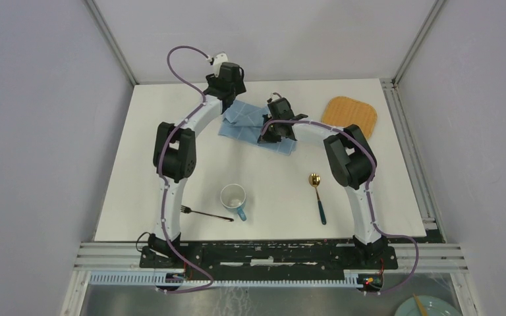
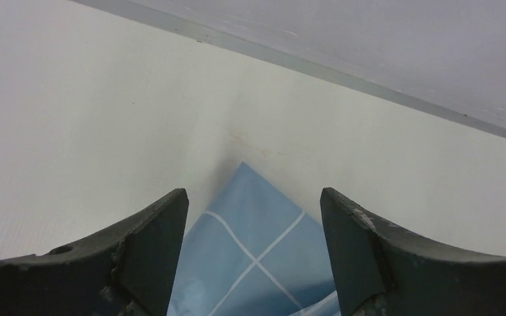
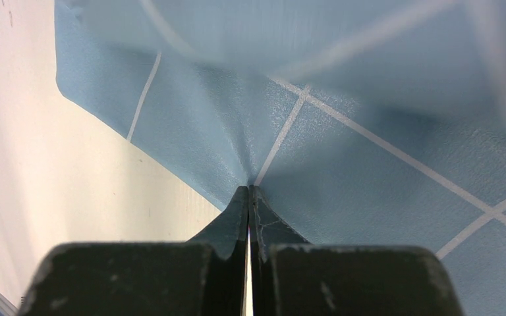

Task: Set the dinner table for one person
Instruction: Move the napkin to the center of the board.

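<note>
On the white dinner table [image 1: 171,131] a blue checked cloth [image 1: 244,120] lies at the far middle. My left gripper [image 1: 228,92] hovers over its far corner. In the left wrist view that gripper [image 2: 253,210] is open, and the cloth's corner [image 2: 257,243] shows free between the fingers [image 2: 155,243]. My right gripper [image 1: 275,131] sits on the cloth's near right part. In the right wrist view it [image 3: 248,192] is shut on a puckered fold of the cloth [image 3: 342,151].
A tan wooden mat [image 1: 349,116] lies at the far right. Nearer the arms are a white mug with a blue handle [image 1: 234,199], a dark fork [image 1: 205,214] and a gold spoon with a teal handle [image 1: 317,195]. A pale plate [image 1: 428,307] sits off the table at bottom right.
</note>
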You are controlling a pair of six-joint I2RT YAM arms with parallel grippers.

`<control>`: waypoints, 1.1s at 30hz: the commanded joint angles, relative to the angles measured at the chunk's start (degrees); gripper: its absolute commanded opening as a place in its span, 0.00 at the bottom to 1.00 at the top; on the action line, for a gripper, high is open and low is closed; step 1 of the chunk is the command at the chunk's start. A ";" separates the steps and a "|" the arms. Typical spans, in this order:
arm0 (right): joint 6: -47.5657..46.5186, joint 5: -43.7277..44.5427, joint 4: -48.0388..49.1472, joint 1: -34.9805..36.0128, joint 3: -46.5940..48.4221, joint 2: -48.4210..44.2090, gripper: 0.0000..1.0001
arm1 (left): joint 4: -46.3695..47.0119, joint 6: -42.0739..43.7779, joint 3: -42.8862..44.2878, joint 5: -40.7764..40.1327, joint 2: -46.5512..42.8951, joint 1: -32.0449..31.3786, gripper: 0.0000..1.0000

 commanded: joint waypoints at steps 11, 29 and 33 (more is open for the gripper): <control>-1.92 0.43 -9.35 1.20 -1.86 1.98 0.00 | 2.40 1.89 -6.39 -1.75 -12.27 0.17 0.81; -1.97 0.16 -8.94 1.31 -1.64 0.81 0.00 | -5.92 -5.61 -18.48 2.12 -15.95 0.19 0.06; -2.00 0.20 -8.57 1.34 -2.23 0.33 0.00 | -6.44 -5.26 -19.03 2.86 -15.26 0.15 0.29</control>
